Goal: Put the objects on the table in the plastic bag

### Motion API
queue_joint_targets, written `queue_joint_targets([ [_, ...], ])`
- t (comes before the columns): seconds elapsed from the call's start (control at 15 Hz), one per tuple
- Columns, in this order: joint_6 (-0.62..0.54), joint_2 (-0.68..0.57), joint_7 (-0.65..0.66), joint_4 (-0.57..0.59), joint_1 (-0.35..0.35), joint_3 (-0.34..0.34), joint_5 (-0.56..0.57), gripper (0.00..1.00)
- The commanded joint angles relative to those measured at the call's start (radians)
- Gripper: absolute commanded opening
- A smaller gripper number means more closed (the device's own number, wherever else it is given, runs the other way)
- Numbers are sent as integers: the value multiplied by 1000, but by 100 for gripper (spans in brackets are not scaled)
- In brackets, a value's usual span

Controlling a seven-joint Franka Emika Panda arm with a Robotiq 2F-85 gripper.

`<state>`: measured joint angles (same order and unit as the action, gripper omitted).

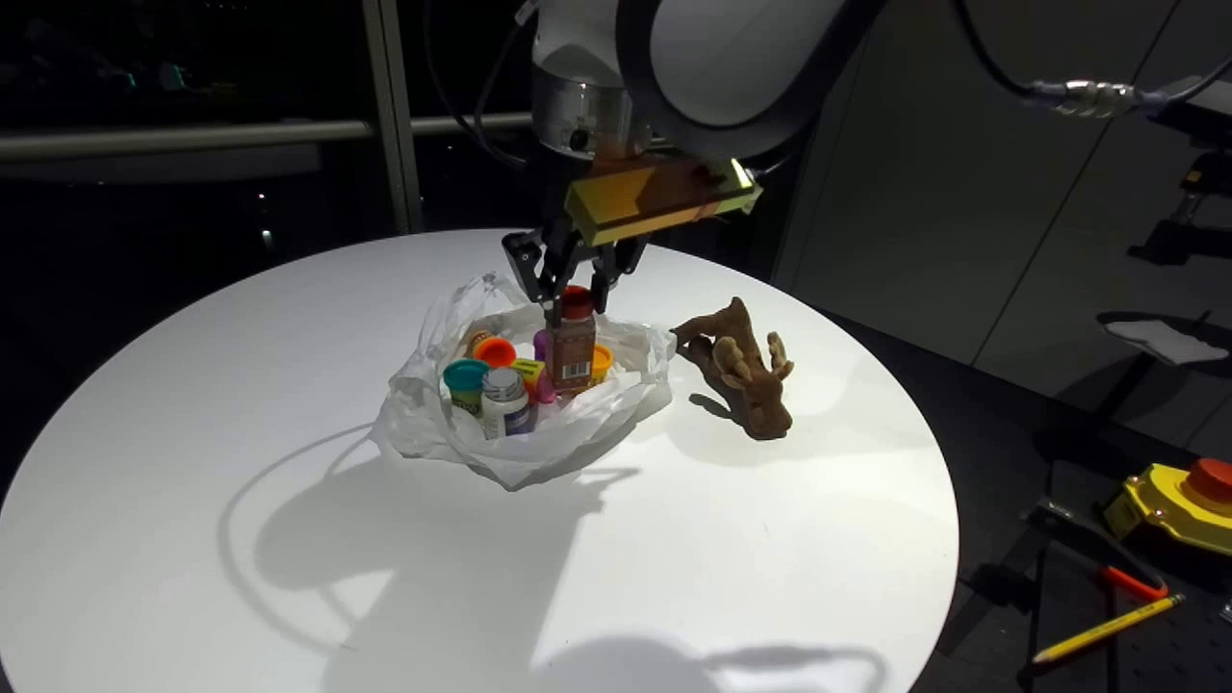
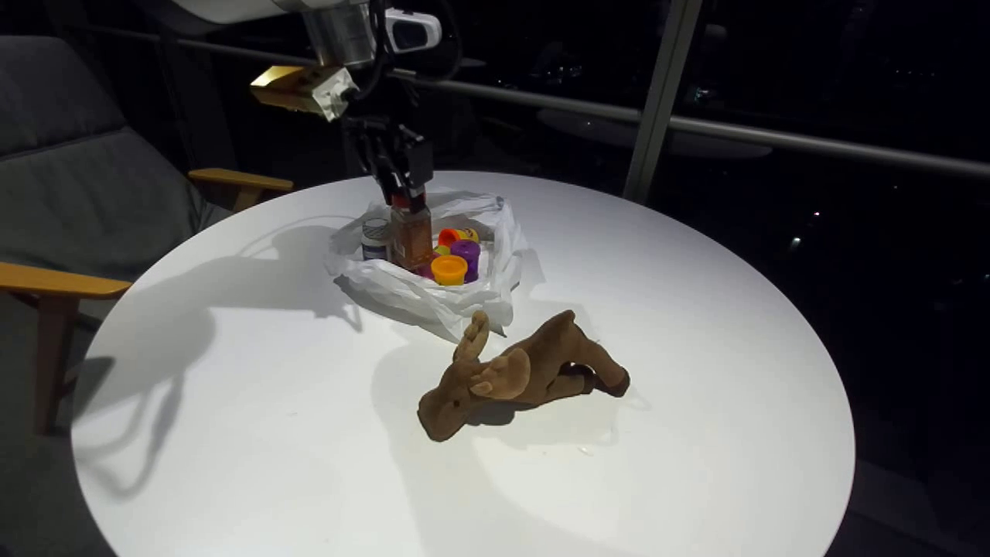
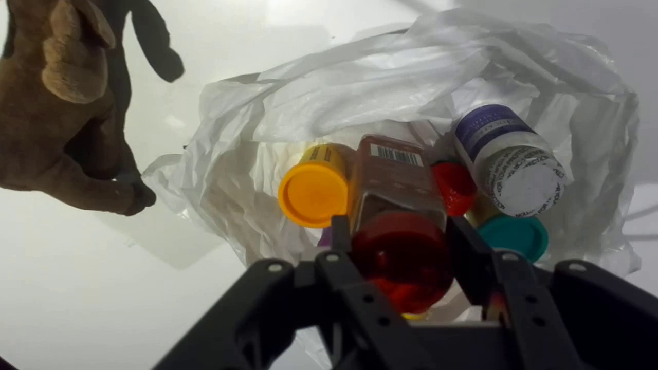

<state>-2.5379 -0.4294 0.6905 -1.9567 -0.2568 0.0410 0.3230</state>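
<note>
Toward the far edge of the tabletop (image 1: 192,404) in an exterior view, the plastic bag (image 1: 421,414), my arm (image 1: 736,58) above, gripper (image 1: 577,300) pointing down, jaws half-closed, gripping the red-capped shaker bottle (image 1: 572,348) upright inside, brown moose (image 1: 758,393) toward the right edge.

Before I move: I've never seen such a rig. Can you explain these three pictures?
It's one robot arm ending in a black two-fingered gripper. Two pictures look in from outside it; the third comes from its wrist, looking down past the gripper. On the round white table lies an open plastic bag, with a brown antlered toy beside it. The gripper holds a red-capped shaker bottle by its cap, the lower end inside the bag. Also inside are a second bottle, a yellow-orange tub, a teal-lidded tub and others.
</note>
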Motion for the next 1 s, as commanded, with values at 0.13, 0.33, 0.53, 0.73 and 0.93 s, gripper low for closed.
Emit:
queue_joint_targets([
  [0.13,-115,-30,-101,-28,17,-20,-63,24],
  [0.33,-70,-28,-170,-52,16,-39,-133,24],
  [0.53,-35,-15,-232,-69,14,-56,-191,24],
  [0.73,-25,-24,-229,-45,-1,-30,-176,24],
  [0.93,-3,-41,-219,-8,-3,-11,-166,74],
])
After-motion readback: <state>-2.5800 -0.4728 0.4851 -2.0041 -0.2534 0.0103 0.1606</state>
